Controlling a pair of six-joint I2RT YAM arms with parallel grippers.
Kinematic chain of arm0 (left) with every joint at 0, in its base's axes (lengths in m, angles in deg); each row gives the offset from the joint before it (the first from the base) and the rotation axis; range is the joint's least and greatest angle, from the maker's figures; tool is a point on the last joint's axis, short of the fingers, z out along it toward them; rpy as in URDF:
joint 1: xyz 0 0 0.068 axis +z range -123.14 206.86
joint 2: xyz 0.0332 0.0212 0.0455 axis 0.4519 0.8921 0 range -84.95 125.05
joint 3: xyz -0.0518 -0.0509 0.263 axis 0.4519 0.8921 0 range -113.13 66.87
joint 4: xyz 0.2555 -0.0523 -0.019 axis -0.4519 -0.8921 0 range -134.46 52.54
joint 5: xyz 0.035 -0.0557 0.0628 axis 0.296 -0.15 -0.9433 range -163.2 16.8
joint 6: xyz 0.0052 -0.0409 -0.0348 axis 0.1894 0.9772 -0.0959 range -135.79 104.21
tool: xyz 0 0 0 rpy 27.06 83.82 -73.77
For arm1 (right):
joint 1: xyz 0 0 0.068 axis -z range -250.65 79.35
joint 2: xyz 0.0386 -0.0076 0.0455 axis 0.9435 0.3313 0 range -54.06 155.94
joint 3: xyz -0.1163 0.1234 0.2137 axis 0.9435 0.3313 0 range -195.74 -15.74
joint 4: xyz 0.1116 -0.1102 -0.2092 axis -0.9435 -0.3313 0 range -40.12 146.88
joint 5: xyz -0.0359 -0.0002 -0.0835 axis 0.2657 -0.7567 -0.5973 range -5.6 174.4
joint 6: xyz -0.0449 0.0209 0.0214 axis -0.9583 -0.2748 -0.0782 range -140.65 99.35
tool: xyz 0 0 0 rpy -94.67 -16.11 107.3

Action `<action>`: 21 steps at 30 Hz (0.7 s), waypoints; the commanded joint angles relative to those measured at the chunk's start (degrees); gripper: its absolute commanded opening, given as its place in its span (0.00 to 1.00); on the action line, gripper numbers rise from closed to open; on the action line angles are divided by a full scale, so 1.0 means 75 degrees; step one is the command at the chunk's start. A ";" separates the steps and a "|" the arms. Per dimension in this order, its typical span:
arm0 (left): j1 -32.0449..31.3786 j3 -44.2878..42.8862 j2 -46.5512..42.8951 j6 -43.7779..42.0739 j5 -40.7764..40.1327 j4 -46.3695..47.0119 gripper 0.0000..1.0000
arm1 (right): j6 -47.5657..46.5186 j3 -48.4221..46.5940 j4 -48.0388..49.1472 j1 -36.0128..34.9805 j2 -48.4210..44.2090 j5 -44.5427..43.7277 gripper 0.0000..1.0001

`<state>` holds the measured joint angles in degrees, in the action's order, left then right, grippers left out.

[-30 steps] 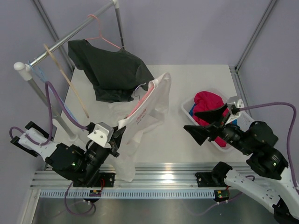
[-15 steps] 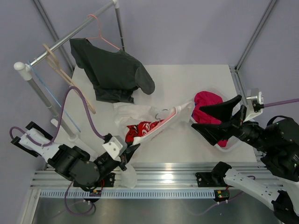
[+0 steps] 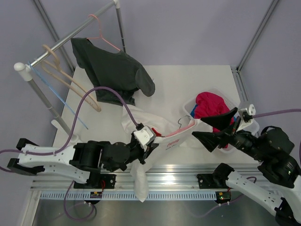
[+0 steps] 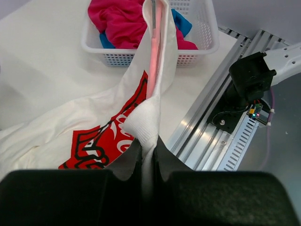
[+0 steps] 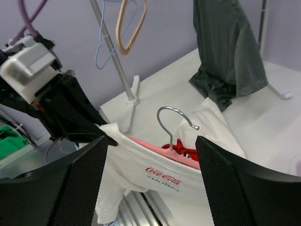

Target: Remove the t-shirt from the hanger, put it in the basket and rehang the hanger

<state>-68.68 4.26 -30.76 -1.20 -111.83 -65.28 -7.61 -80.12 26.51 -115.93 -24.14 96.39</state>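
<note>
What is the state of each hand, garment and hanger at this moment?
t-shirt: still on its hanger, one edge pinched.
hanger: inside the t-shirt, off the rail.
left hand: shut on the t-shirt.
right hand: open, holding nothing, facing the hanger.
dark grey t-shirt: hanging from the rail.
basket: holds magenta cloth.

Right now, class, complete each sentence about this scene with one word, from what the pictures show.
1. The left gripper is shut on the white ____.
2. The jaws of the right gripper stand ____.
3. The magenta cloth lies in a white ____.
Missing words: t-shirt; open; basket.
</note>
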 commanded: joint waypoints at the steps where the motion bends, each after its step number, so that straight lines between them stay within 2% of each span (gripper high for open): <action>1: 0.0644 -0.0054 0.0062 -0.0093 0.1540 0.1351 0.00 | -0.0121 0.0087 -0.0005 -0.0057 -0.0437 -0.0672 0.83; 2: 0.0936 0.0015 0.0086 -0.0163 0.2156 0.1492 0.00 | -0.0156 0.0204 -0.0005 -0.0057 -0.0426 -0.0673 0.83; 6: 0.1430 0.0051 0.0355 -0.0327 0.3356 0.2102 0.00 | -0.0227 0.0649 0.0345 -0.0057 -0.0075 -0.0976 0.83; 12: 0.1583 -0.0101 0.0825 -0.0340 0.3674 0.2500 0.00 | -0.0238 0.1048 0.1002 -0.0057 0.0207 -0.1772 0.75; 18: 0.1618 -0.0078 0.0860 -0.0340 0.3265 0.2630 0.00 | -0.0215 0.1552 0.1518 -0.0057 0.0394 -0.2125 0.70; 20: 0.1689 -0.0020 0.0790 -0.0305 0.3229 0.2677 0.00 | -0.0238 0.1623 0.1565 -0.0057 0.0406 -0.2242 0.66; 21: 0.1700 0.0027 0.0674 -0.0270 0.3183 0.2747 0.00 | -0.0227 0.1658 0.1600 -0.0057 0.0453 -0.2347 0.61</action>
<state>-55.81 5.02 -22.98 -2.86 -90.96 -53.28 -8.35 -68.45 33.94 -116.04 -21.50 83.87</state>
